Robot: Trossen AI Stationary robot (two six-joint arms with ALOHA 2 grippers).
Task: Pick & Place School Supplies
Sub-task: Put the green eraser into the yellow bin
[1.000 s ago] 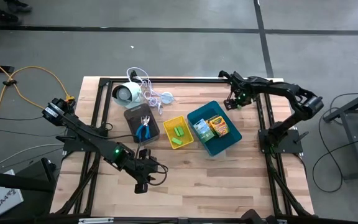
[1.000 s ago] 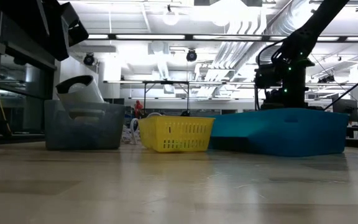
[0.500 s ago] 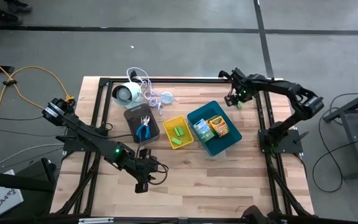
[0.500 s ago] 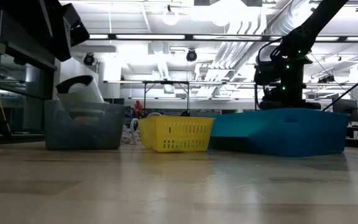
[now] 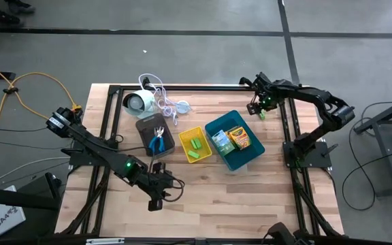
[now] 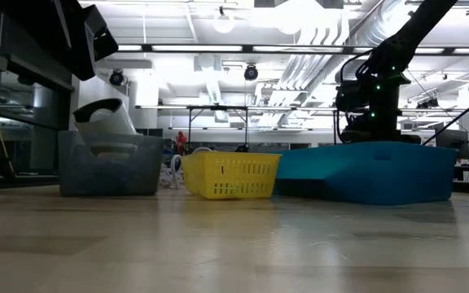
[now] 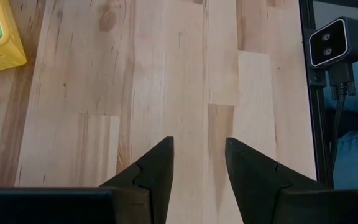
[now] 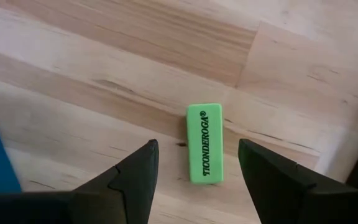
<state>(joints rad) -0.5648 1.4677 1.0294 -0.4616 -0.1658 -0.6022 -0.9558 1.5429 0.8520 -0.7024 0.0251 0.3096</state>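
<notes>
A bright-green block [image 8: 204, 143] printed TICONDEROGA lies flat on the wood at the table's far right, and also shows in the high view [image 5: 262, 115]. My right gripper [image 8: 197, 144] is open above it, one finger on either side, touching nothing; it also shows in the high view [image 5: 256, 109]. My left gripper [image 7: 199, 142] is open and empty over bare wood near the table's front [image 5: 154, 201]. Blue-handled pliers [image 5: 157, 142] lie in the grey tray [image 5: 146, 127]. Green blocks [image 5: 195, 146] lie in the yellow tray [image 5: 184, 134]. A green box [image 5: 221, 141] and a yellow-orange box [image 5: 240, 138] lie in the blue tray [image 5: 213, 125].
A white round device [image 5: 137, 102] with its white cord [image 5: 167, 103] sits at the far left. The three trays stand in a row across the table's middle [image 6: 230, 175]. A black frame rail runs along the table's edges [image 5: 288, 129]. A small camera [image 7: 333, 41] stands at the front edge.
My right gripper has moved a little toward the table's far edge, staying open, and the green block now shows beside it in the high view.
</notes>
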